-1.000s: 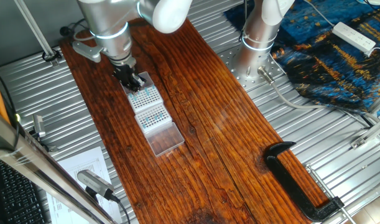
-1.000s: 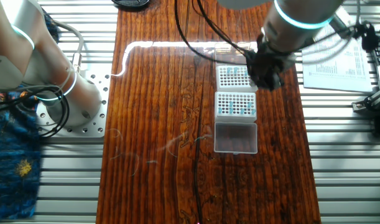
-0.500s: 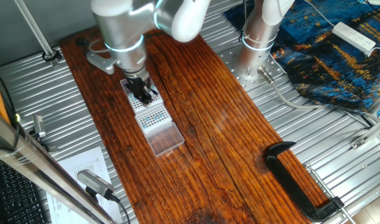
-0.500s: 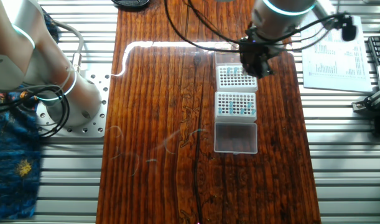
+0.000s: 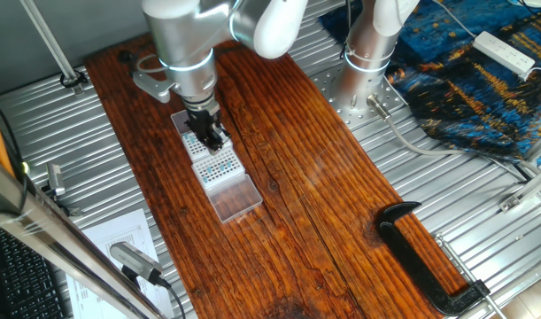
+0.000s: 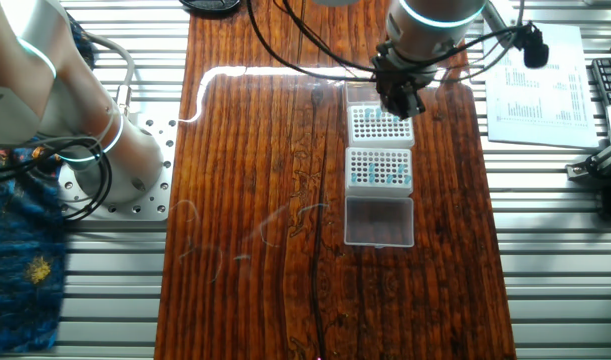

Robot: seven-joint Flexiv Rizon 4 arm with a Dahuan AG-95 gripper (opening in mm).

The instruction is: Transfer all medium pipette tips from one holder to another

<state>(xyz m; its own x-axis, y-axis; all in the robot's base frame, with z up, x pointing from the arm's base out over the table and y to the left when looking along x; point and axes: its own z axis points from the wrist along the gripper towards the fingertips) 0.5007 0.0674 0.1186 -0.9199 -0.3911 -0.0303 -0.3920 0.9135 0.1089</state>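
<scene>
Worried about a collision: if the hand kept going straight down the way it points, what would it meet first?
Most likely the upper tip rack: the hand points down over its top edge. Height above it is unclear.

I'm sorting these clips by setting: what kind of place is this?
Probably a robotics lab bench set up for lab-automation trials: two pipette-tip racks sit on a wooden board clamped to a ribbed metal table, with a second arm's base bolted alongside.
</scene>
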